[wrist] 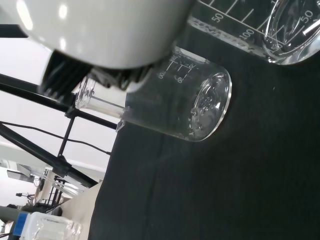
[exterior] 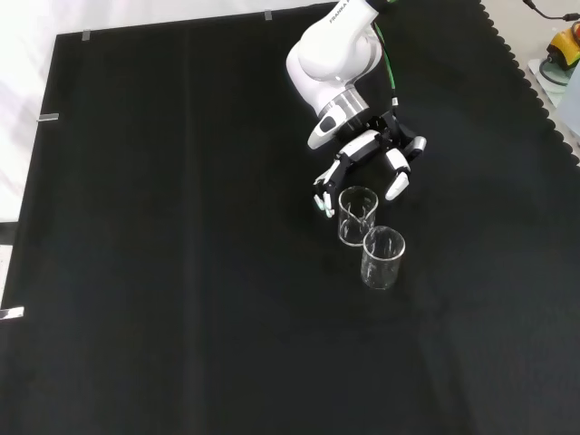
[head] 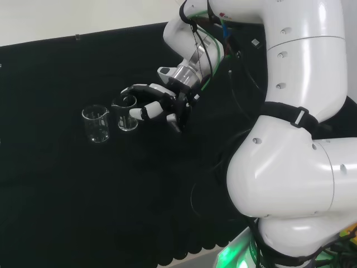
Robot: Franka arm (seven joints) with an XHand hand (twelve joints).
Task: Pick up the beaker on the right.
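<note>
**Glass beakers and the hand at mid-cloth**

Glass is most of what stands on the black cloth [head: 83,212]: two clear beakers side by side, both upright. In the head view the right beaker [head: 126,113] sits left of centre in the upper half of the frame, with the left beaker [head: 96,124] just beside it, a little lower and further left. In the front view the same pair stands right of centre, the right beaker [exterior: 357,216] higher in the frame and the other [exterior: 381,257] below and slightly right of it, the two touching or nearly so.

The hand [head: 162,105] reaches in from the arm [head: 290,139] on the right of the head view. Its fingers [head: 142,113] are partly curled around the right beaker, one at the rim and another across the wall, the thumb on the far side. In the front view the fingers [exterior: 324,195] and thumb [exterior: 397,185] flank the beaker's top; whether they press the glass I cannot tell. Both beakers rest on the cloth

The wrist view shows two beakers [wrist: 200,107] [wrist: 280,30] close up, with printed scales
</note>
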